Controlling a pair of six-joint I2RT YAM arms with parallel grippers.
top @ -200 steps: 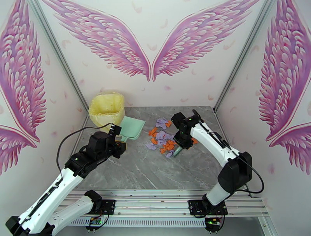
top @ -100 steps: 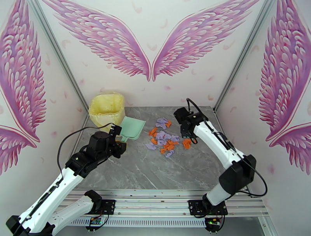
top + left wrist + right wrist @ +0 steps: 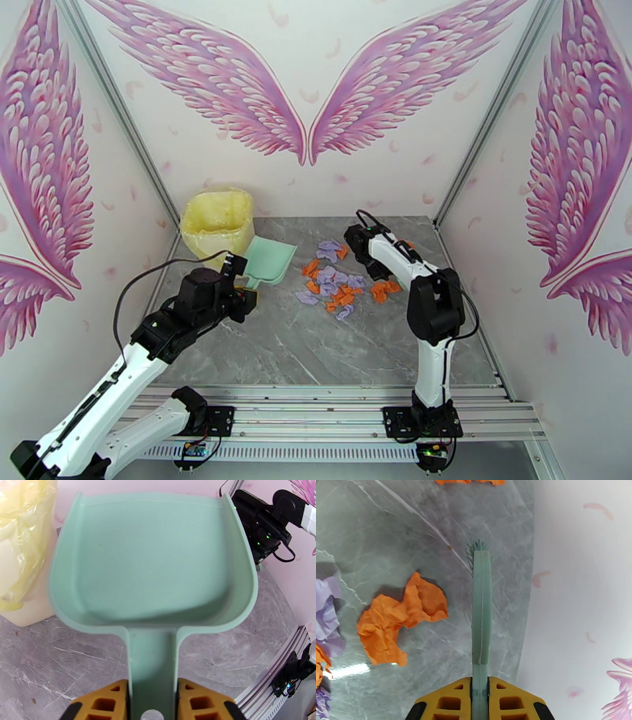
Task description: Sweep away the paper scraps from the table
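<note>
- Top external view: the paper scraps (image 3: 336,286) are found in a loose orange-and-lavender cluster at the middle-back of the surface (image 3: 316,355). The dustpan (image 3: 270,263) is held by the left arm (image 3: 158,331) just left of the cluster. A bin (image 3: 217,221) lined with a yellow bag stands just behind the dustpan, judged to be there so that the pan can be emptied with a short move. The right arm (image 3: 403,268) is folded over the right side of the cluster. The scraps thus lie between the two tools, and a leftward stroke is judged to drive them toward the pan.
- Left wrist view: the left gripper (image 3: 152,701) is closed firmly on the dustpan handle, one yellow finger on each side. The pan is empty, and its open mouth points away from the gripper. Whether its front lip touches the surface cannot be told.
- Right wrist view: the right gripper (image 3: 480,695) is clamped on a pale green brush (image 3: 481,610), seen edge-on with the bristles at the far end. An orange scrap (image 3: 401,618) lies just left of the brush, apart from it. The white wall (image 3: 576,578) is on the other side. The brush is judged to be placed outside this stray piece so that it is gathered inward. Bristle contact with the surface cannot be confirmed.
</note>
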